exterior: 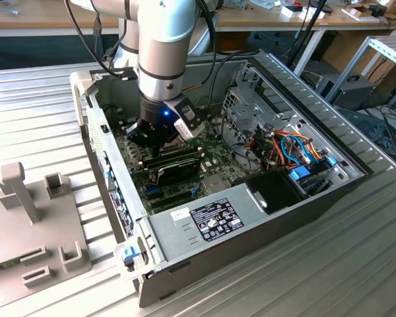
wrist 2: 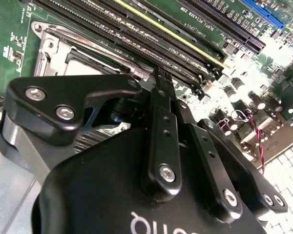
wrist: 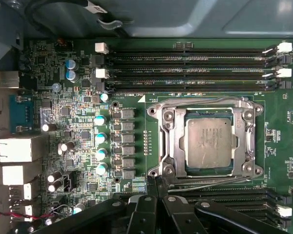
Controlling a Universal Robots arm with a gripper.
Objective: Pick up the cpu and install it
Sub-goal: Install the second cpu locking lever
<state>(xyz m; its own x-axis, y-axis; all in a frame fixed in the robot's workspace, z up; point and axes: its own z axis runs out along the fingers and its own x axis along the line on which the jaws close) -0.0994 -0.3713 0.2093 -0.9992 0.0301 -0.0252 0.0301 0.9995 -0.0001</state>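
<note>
The ribbed metal table [exterior: 356, 264] carries the open computer case [exterior: 251, 228], which lies on its side directly on the slats, with the gripper [exterior: 160, 132] lowered inside it over the motherboard. Well off to the side of the gripper, toward the exterior view's left, a grey fixture plate [exterior: 33, 241] with upright blocks and slots rests flat on the same table. Bare slats run between that plate and the case wall.
</note>
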